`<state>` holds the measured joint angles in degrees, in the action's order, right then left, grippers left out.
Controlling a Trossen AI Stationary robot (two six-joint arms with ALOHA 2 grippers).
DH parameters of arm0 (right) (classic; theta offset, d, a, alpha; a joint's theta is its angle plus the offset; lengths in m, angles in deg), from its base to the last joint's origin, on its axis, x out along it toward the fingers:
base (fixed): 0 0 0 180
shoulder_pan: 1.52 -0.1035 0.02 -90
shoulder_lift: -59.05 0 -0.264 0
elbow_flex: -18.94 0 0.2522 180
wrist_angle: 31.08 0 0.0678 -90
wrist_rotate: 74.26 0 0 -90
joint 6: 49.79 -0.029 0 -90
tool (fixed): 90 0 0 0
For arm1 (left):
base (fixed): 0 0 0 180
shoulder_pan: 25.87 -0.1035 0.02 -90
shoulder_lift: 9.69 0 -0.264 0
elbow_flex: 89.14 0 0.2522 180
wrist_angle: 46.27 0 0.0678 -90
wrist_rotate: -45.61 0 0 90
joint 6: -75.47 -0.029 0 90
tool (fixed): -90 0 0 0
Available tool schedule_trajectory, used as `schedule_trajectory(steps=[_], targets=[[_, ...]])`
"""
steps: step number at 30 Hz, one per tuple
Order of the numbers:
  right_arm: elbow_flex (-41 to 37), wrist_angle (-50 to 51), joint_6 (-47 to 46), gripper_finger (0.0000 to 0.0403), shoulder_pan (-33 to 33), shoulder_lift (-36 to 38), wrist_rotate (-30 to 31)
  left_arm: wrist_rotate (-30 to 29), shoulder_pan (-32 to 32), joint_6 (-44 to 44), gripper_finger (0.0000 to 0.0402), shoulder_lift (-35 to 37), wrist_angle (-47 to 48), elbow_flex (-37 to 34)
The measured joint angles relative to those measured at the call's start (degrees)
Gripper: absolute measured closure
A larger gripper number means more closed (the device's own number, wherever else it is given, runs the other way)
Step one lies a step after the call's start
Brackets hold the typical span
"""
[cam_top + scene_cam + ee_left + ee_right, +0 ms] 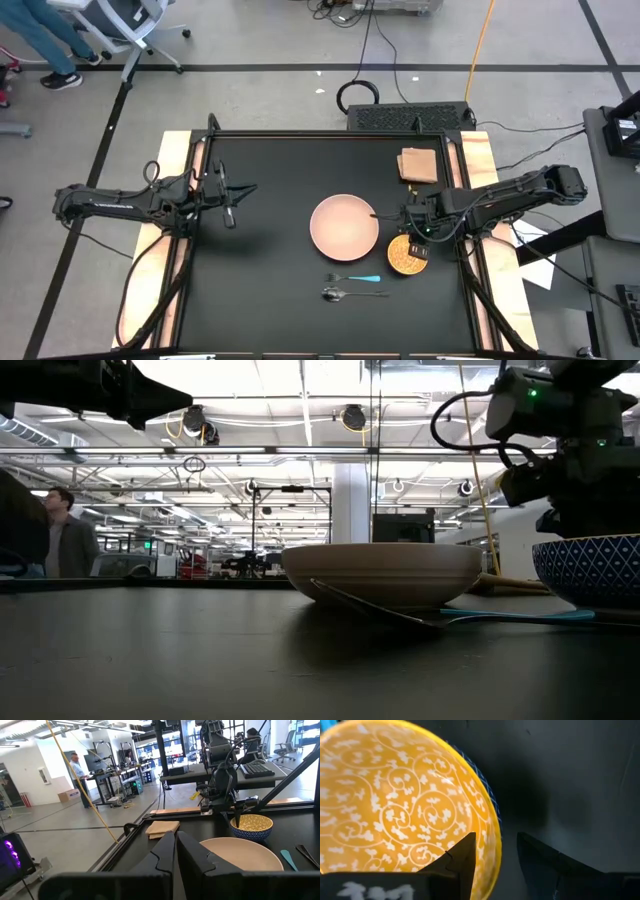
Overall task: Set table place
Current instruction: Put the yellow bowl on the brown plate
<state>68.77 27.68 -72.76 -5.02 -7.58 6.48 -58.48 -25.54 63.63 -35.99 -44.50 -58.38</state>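
Observation:
A pink plate [344, 225] rests on the black table [260, 290] near its middle. Right of it stands a bowl [405, 256], yellow with a white pattern inside and blue outside. My right gripper [496, 838] is open right above the bowl's far rim [496, 827], one finger over the inside and one outside. A fork with a blue handle [357, 278] and a spoon [345, 293] lie in front of the plate. My left gripper [229, 212] is shut and empty above the table's left part.
A tan folded napkin [418, 165] lies at the table's far right. Light wooden boards [150, 270] run along the left and right sides. A person [77, 775] stands in the room beyond the table. The table's left half is bare.

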Motion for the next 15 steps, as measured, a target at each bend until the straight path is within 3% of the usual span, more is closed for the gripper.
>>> schedule_trajectory(steps=[15], targets=[[-3.9,-7.1,-0.3,0.0285,0.0,0.0,0.2,0.0,0.0,0.0,0.0376,0.0,0.0,0.0]])
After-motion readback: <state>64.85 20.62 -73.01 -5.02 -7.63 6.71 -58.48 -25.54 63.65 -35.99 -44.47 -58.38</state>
